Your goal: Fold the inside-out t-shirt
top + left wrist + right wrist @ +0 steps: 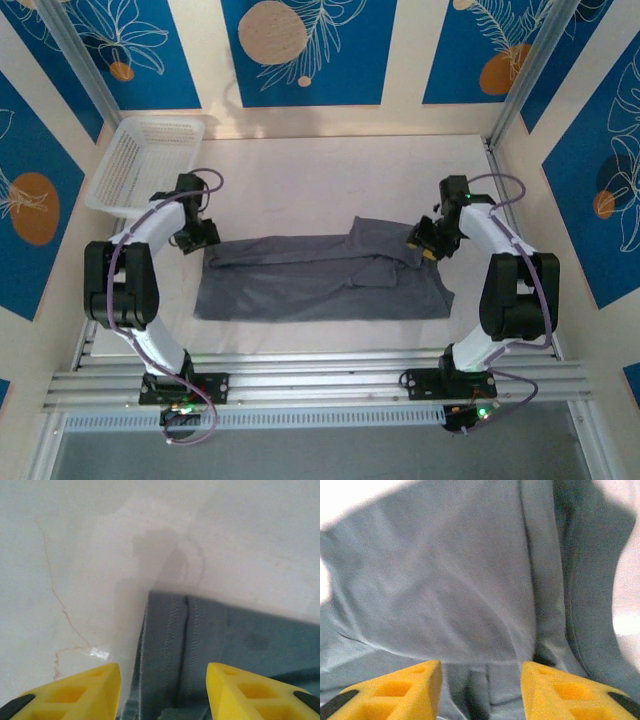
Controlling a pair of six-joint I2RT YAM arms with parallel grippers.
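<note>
Grey inside-out t-shirt (pixel 320 280) lying on white table (pixel 300 170), left gripper (pixel 164 677) and right gripper (pixel 481 677) spread apart over its ends

By the right claw (pixel 480 666) the shirt (pixel 465 580) blurs and runs off every edge; by the left claw (pixel 163 667) it's cut off below and right.

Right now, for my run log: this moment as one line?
t-shirt: partly folded | left end effector: open, at its edge | right end effector: open, over it
</note>
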